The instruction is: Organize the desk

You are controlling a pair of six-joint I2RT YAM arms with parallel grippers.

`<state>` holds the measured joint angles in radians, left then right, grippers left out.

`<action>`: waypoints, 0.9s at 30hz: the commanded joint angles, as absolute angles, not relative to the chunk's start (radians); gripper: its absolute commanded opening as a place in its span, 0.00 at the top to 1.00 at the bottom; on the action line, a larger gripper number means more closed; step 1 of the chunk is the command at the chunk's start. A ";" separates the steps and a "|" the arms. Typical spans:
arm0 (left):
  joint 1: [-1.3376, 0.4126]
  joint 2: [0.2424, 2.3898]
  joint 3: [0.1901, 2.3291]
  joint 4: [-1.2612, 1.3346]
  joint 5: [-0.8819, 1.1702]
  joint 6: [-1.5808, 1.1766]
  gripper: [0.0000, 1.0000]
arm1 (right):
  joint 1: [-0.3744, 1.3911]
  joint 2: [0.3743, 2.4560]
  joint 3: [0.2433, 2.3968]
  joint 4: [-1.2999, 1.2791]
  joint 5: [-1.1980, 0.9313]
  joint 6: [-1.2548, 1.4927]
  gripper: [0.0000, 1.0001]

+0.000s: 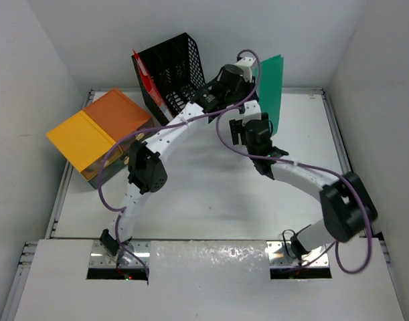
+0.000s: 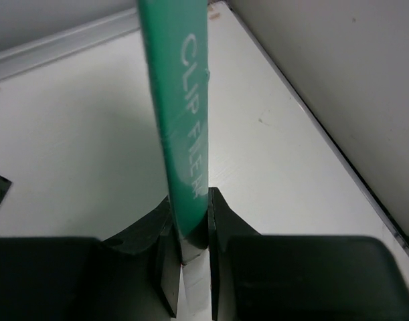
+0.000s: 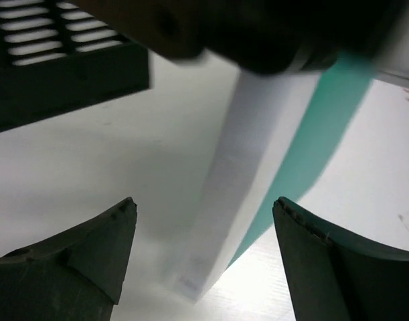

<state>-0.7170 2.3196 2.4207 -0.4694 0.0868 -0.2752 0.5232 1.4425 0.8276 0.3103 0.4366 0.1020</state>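
Note:
The white desk (image 1: 191, 194) has silver rails along its edges. My left gripper (image 1: 239, 72) is shut on a green clip file (image 1: 272, 87) and holds it upright above the far side of the desk. In the left wrist view the file's green spine (image 2: 181, 114), lettered "CLIP FILE", is pinched between my fingertips (image 2: 217, 214). My right gripper (image 1: 253, 127) is open just near of the file. In the right wrist view the file (image 3: 258, 187) hangs between my spread fingers (image 3: 311, 241) without touching them.
A black mesh file rack (image 1: 171, 70) with a red file (image 1: 148, 81) in it stands at the back, left of the green file; it also shows in the right wrist view (image 3: 57, 60). An orange-yellow box (image 1: 97, 134) overhangs the desk's left edge. Walls close in on three sides.

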 commanded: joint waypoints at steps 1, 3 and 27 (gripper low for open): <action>-0.709 2.295 2.427 -0.391 0.092 -0.285 1.00 | 0.520 1.573 0.866 0.540 0.710 0.072 0.21; -0.709 2.289 2.408 -0.393 0.078 -0.281 1.00 | 0.522 1.662 0.940 0.506 0.837 0.086 0.22; -0.693 2.252 2.381 -0.422 0.218 -0.282 0.83 | 0.433 1.740 0.784 0.865 0.882 -0.017 1.00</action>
